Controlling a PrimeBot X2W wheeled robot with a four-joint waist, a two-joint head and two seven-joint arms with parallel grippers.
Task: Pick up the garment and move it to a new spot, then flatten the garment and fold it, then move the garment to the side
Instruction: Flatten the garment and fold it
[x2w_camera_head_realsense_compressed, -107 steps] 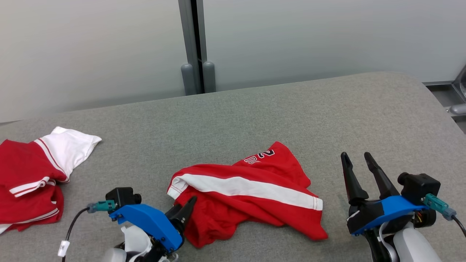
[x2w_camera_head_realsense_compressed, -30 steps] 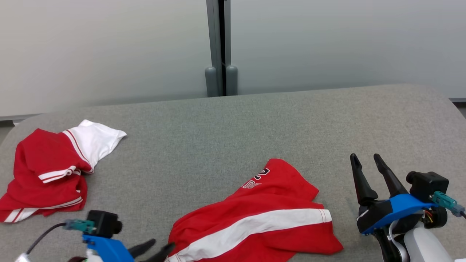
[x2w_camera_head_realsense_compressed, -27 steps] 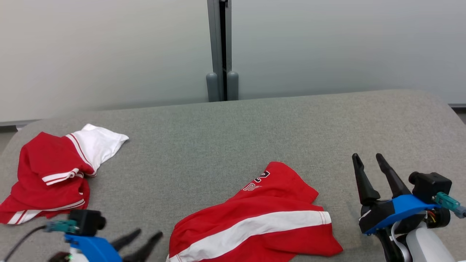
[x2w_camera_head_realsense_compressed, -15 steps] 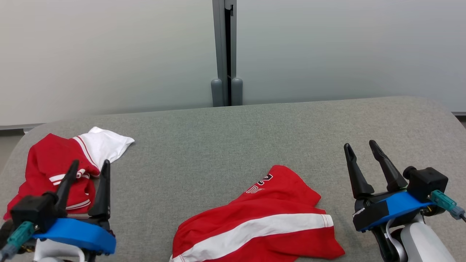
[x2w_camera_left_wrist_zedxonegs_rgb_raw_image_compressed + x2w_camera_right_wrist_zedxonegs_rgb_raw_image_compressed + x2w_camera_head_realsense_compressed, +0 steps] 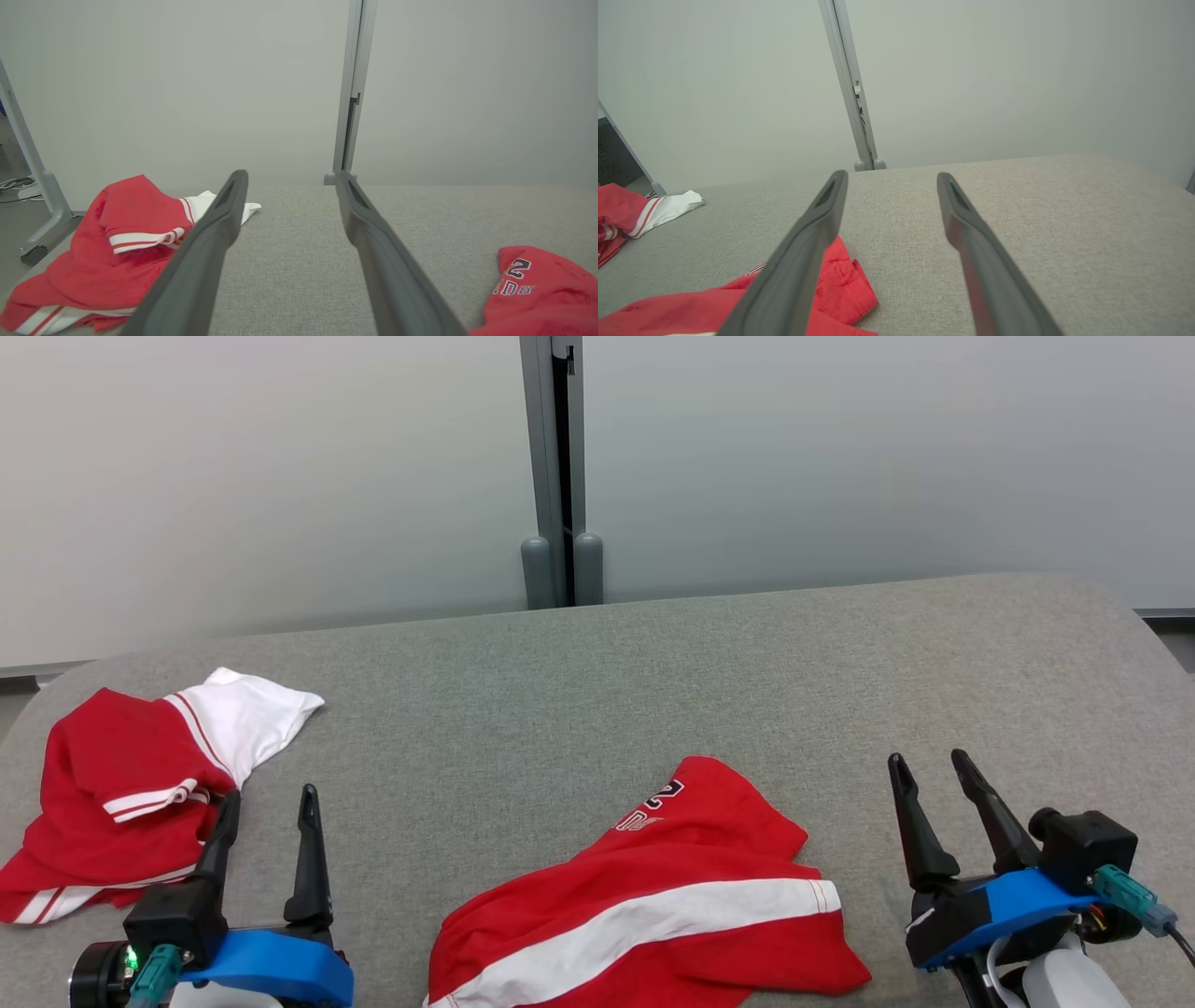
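Left gripper (image 5: 269, 793) hangs at the near left, jaws apart, nothing between them; right gripper (image 5: 928, 759) at the near right, jaws likewise apart and empty.

Between the two, at the near edge of the table (image 5: 579, 709), lies the garment (image 5: 653, 896): red, white stripe, rumpled; a numbered flap is thrown toward the far side; its right edge lies near my right fingers.

Judgement: flattening is the step in hand. Method: pinch one outer corner per gripper, single layer only; draw apart evenly and low, so the flap unrolls rather than bunches.

Farther left, a second red-and-white garment (image 5: 121, 784) is heaped just past my left fingertips; keep off it.

Beyond: bare grey cloth; then the pale wall and its grey post (image 5: 551, 476).
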